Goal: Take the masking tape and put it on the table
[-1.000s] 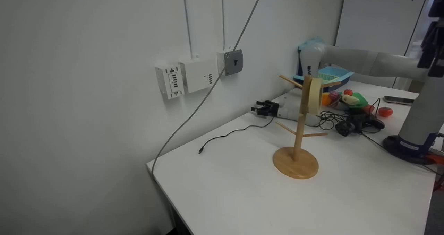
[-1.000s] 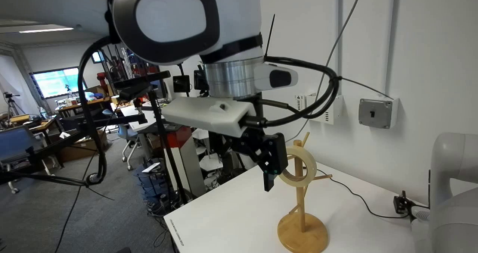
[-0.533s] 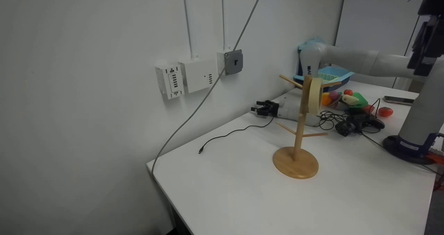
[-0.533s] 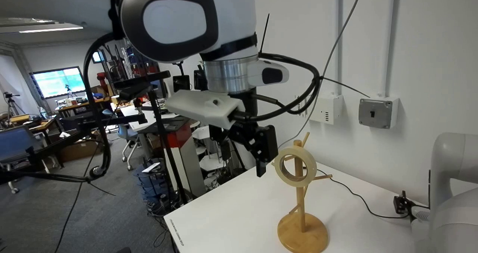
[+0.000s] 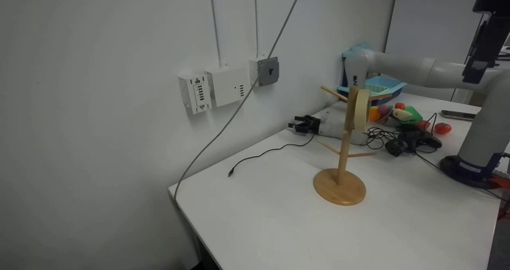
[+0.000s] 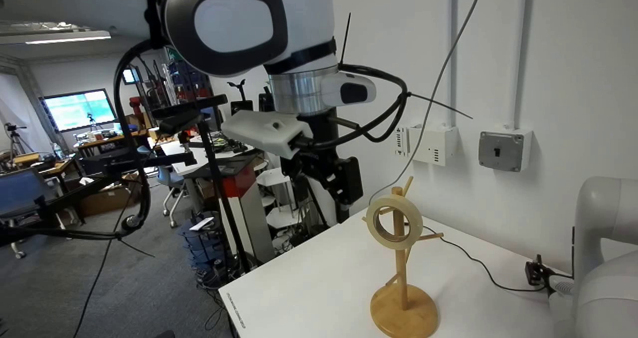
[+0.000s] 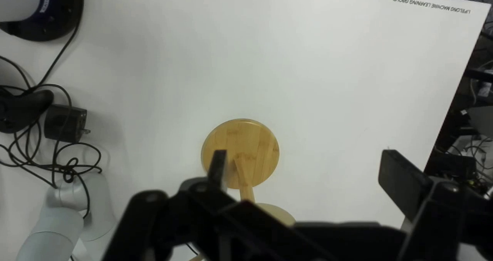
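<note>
One pale yellow, round ring of masking tape (image 5: 361,110) hangs on a top peg (image 5: 381,97) of a tall brown wooden stand (image 5: 343,158). The stand is on the big, flat white table (image 5: 279,222). So the tape is up off the table, and I think most of the job is left to do.

The black two-fingered claw (image 7: 306,168) holds nothing, and its fingers (image 7: 402,182) are wide apart. It hangs up high, on the same side of the stand as the tape, with a gap between claw and tape in both exterior views. From the claw, the tape seems to lie down and in toward the stand. In the wrist view, the claw hides part of the tape.

The tape is round, so it has no long way. It hangs upright like a wheel, with a flat face to the stand. Next, I guess, the claw should move in toward the stand, grip the rim and slide the tape off the end of the peg. A hard sideways pull could tip the stand.
</note>
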